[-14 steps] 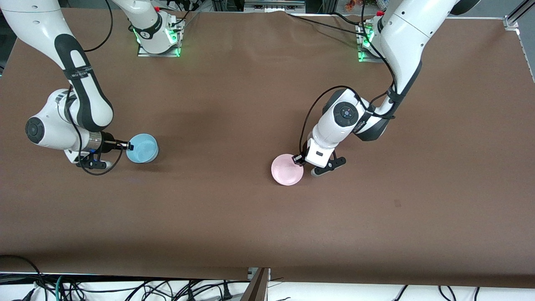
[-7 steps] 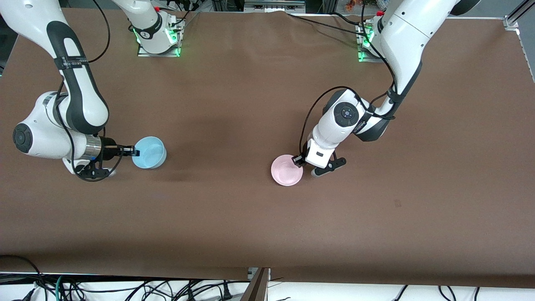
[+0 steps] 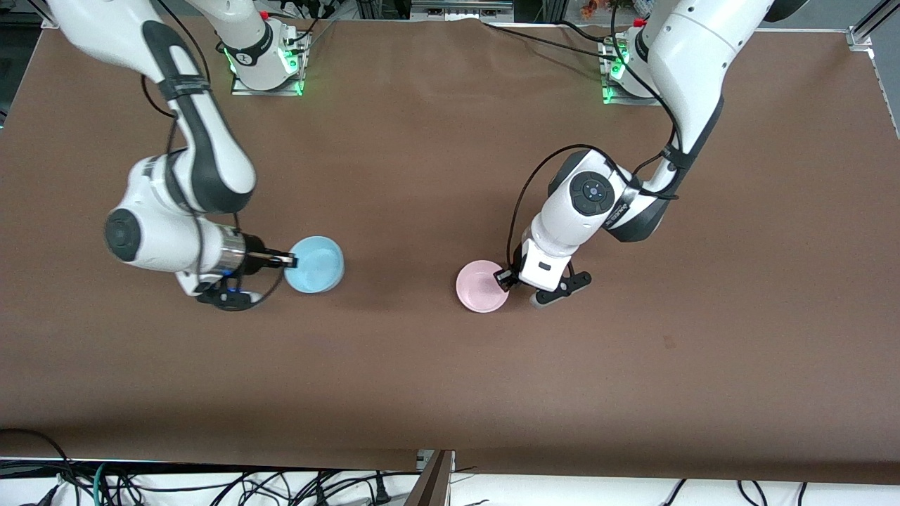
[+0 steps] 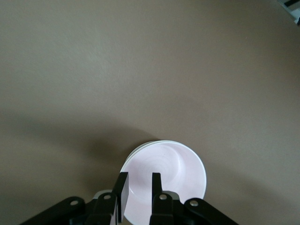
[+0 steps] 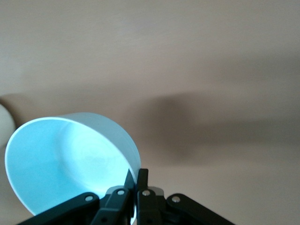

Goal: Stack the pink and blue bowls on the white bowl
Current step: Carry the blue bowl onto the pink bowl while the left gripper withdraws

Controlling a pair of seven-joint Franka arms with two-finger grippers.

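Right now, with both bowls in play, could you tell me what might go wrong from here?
The right end effector pinches only the thin rim of the tilted blue bowl, so it could slip or swing out while carried over the table.

The left end effector has risen above the pink bowl's rim with its jaws parted; dipping back down could drag or tip it.

A white edge under the pink bowl suggests a stack, which a hard landing might shift.
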